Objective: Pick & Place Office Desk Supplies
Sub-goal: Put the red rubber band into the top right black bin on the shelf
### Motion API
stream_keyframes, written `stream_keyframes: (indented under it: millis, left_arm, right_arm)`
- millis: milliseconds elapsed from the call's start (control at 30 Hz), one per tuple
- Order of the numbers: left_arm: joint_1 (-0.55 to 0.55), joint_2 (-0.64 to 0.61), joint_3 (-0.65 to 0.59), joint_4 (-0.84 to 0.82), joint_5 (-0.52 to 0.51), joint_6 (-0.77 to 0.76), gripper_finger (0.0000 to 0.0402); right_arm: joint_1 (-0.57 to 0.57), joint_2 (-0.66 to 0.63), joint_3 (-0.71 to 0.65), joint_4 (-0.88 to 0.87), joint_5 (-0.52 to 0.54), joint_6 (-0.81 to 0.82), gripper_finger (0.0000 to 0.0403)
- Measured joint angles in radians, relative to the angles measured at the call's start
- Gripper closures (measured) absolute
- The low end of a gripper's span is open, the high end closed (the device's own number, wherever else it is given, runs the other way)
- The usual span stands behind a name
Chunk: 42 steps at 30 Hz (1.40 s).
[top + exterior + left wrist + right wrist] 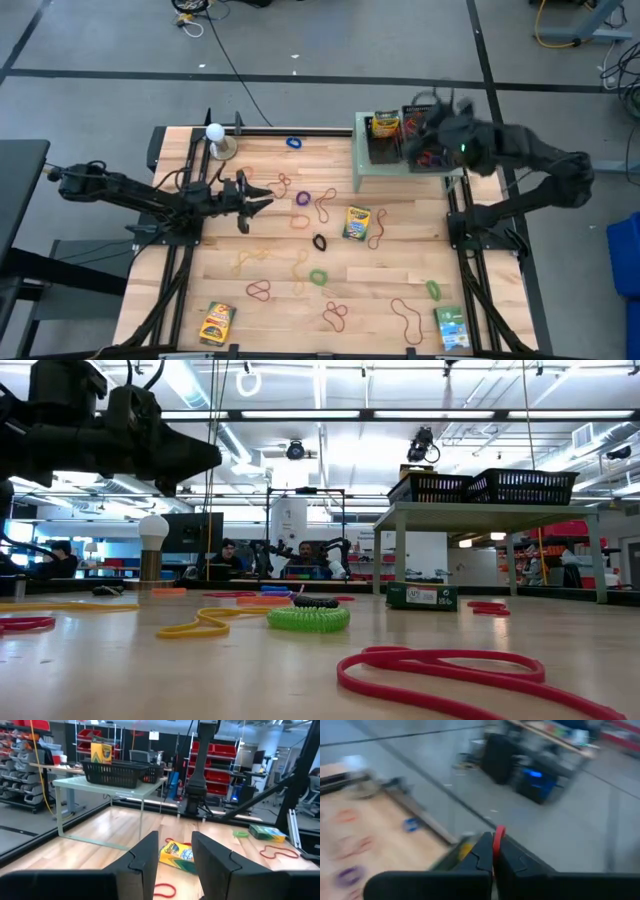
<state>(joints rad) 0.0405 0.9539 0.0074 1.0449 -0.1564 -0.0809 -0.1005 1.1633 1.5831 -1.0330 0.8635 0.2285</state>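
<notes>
Thin rubber bands in many colours lie scattered on the wooden table (290, 300). Crayon boxes lie at the centre (357, 222), near left (217, 322) and near right (452, 327); another stands in the black basket (385, 125). My right gripper (432, 135) hovers, blurred, over the baskets at the far right, shut on a red rubber band (499, 839). My left gripper (175, 862) stands open at the table's left side, level and pointing toward the centre crayon box (178, 856), with nothing between its fingers. My right gripper pinches the red rubber band between its two shut fingers; a short bit of the band (499, 834) sticks out past their ends. The band is lifted clear of the table. How much hangs below, the fingers hide.
Two black baskets (480, 486) sit on a pale green stand (375, 172) at the far right, with red bands inside one. A white ball on a small stand (215, 133) is at the far left. People sit beyond the far edge (305, 560).
</notes>
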Motion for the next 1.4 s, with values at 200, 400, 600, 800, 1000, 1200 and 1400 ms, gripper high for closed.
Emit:
stream_keyframes:
  millis: [200, 400, 600, 800, 1000, 1200, 1400]
  left_arm:
    - [-0.002, 0.000, 0.000, -0.001, 0.000, 0.000, 0.0277]
    - [-0.001, 0.000, 0.000, -0.001, 0.000, -0.001, 0.0276]
    - [-0.001, 0.000, 0.000, -0.002, 0.000, -0.001, 0.0276]
    - [-0.001, 0.001, 0.000, -0.002, 0.000, -0.001, 0.0276]
    - [-0.001, 0.001, 0.000, -0.002, 0.000, -0.001, 0.0276]
    - [-0.001, 0.001, 0.000, -0.002, 0.000, -0.001, 0.0276]
    - [-0.001, 0.001, 0.000, -0.002, 0.000, -0.001, 0.0276]
  right_arm:
    - [-0.299, 0.005, 0.010, -0.009, -0.027, -0.073, 0.0400]
    - [-0.557, 0.042, -0.076, 0.075, -0.222, -0.146, 0.0400]
    - [-0.698, 0.095, -0.183, 0.099, -0.334, -0.174, 0.0400]
    - [-0.758, 0.140, -0.251, 0.117, -0.426, -0.153, 0.0387]
    - [-0.755, 0.165, -0.251, 0.093, -0.479, -0.103, 0.0327]
    - [-0.723, 0.165, -0.241, 0.036, -0.505, -0.003, 0.0238]
    - [-0.650, 0.165, -0.181, -0.042, -0.490, 0.119, 0.0169]
